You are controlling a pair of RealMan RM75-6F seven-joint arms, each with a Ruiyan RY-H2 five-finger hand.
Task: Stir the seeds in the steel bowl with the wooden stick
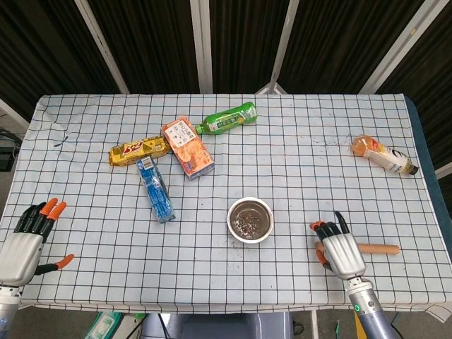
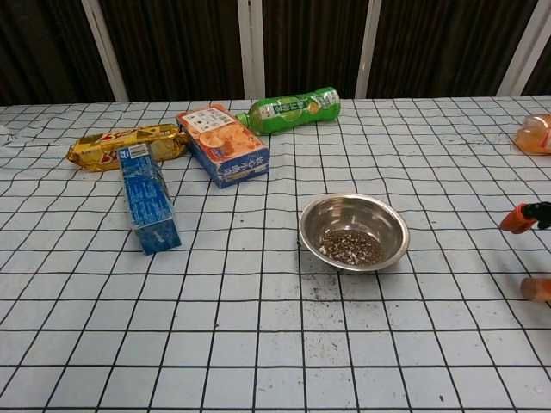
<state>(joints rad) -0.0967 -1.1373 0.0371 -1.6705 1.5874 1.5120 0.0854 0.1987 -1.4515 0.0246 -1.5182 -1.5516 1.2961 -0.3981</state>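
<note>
The steel bowl (image 1: 249, 220) stands near the table's front middle, with dark seeds (image 2: 351, 246) in its bottom. The wooden stick (image 1: 378, 248) lies flat to the bowl's right, and only its right part and left tip show. My right hand (image 1: 339, 251) is over the stick's left end, fingers partly curled and pointing away from me, gripping nothing that I can see. In the chest view only one orange fingertip (image 2: 516, 219) and the stick's end (image 2: 535, 289) show at the right edge. My left hand (image 1: 25, 244) is at the front left edge, fingers apart and empty.
A blue packet (image 1: 155, 189), an orange box (image 1: 188, 147), a yellow snack bar (image 1: 138, 150) and a green bottle (image 1: 227, 119) lie at the back left. An orange drink bottle (image 1: 383, 155) lies at the far right. Spilled seeds (image 2: 323, 292) dot the cloth before the bowl.
</note>
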